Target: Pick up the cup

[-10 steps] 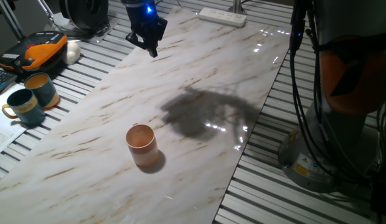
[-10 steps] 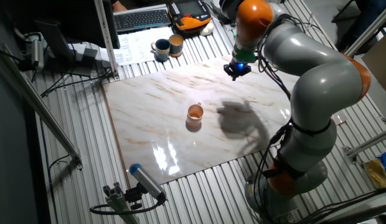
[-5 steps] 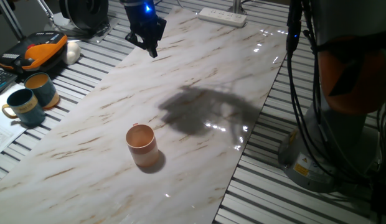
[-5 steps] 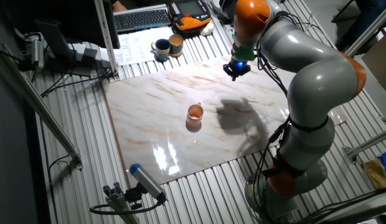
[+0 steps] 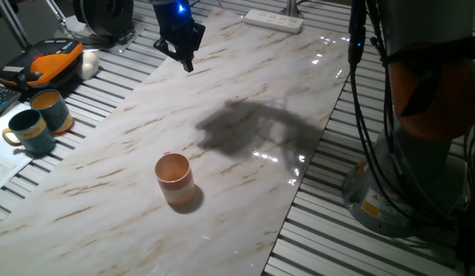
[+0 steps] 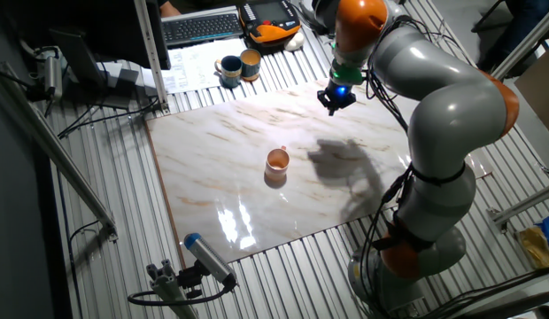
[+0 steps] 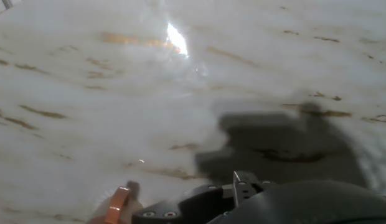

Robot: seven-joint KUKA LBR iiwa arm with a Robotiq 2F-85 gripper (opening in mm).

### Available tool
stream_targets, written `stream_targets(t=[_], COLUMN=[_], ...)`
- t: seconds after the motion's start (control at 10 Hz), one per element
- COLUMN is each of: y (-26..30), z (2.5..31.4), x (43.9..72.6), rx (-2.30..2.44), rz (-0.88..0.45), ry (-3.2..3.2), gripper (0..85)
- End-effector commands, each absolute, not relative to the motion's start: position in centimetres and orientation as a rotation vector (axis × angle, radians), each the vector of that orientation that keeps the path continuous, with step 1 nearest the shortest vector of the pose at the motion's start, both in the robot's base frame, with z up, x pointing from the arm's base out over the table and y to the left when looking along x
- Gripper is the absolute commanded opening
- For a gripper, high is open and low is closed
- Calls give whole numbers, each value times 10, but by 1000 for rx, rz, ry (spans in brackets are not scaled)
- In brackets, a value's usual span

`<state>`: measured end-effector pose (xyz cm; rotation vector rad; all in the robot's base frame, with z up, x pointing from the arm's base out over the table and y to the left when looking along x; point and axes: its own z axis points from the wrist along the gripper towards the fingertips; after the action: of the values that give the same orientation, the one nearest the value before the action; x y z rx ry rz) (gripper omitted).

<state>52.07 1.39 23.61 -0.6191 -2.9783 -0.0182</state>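
The pinkish-tan cup point(image 5: 174, 178) stands upright on the marble tabletop point(image 5: 245, 84), toward its near end; it also shows in the other fixed view point(image 6: 277, 160). My gripper point(image 5: 183, 58) hangs above the far end of the table, well away from the cup, and it also shows in the other fixed view point(image 6: 336, 101). Its dark fingers are shut and hold nothing. In the hand view mainly the handle of the cup point(image 7: 117, 206) shows at the bottom left edge, beside the dark gripper body.
Two teal mugs point(image 5: 29, 132) point(image 5: 51, 109) stand off the table at the left on the slatted bench. An orange and black device point(image 5: 44, 63) lies behind them. A white power strip point(image 5: 273, 21) lies at the far end. The robot base point(image 5: 391, 192) stands at the right.
The arm's shadow on the marble has shifted slightly toward the far end. The gripper has barely moved and the cup has not moved.
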Motion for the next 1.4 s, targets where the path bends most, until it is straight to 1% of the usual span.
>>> stream_targets(t=[0.0,0.3,0.7,1.3], y=[17,37,51,91], z=[236,230,224,204], x=[521,516,509,489], rx=[-623,-673,-766,-909], rz=[-7,19,-46,-11], ry=[-2984,-3008,-3019,-3027], gripper=[0,0,0,0])
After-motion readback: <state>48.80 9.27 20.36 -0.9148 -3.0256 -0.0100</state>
